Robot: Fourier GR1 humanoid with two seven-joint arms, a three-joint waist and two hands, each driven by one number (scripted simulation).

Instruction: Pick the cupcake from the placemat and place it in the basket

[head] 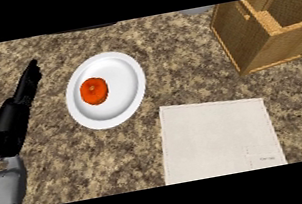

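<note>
The pale grey placemat (217, 138) lies flat at the lower middle of the counter, and nothing stands on it. No cupcake shows anywhere in the head view. The wicker basket (259, 41) stands at the upper right; what little of its inside I can see holds nothing, and the rest is cut off by the view's edge. My left hand (13, 120) rests at the left, open, with straight fingers (30, 77) pointing away from me, left of the plate. My right hand is out of view.
A white plate (125, 75) sits left of centre with a round orange-red fruit (94, 90) on it. The counter is speckled brown stone (175, 54); a wooden strip shows at the far upper left corner.
</note>
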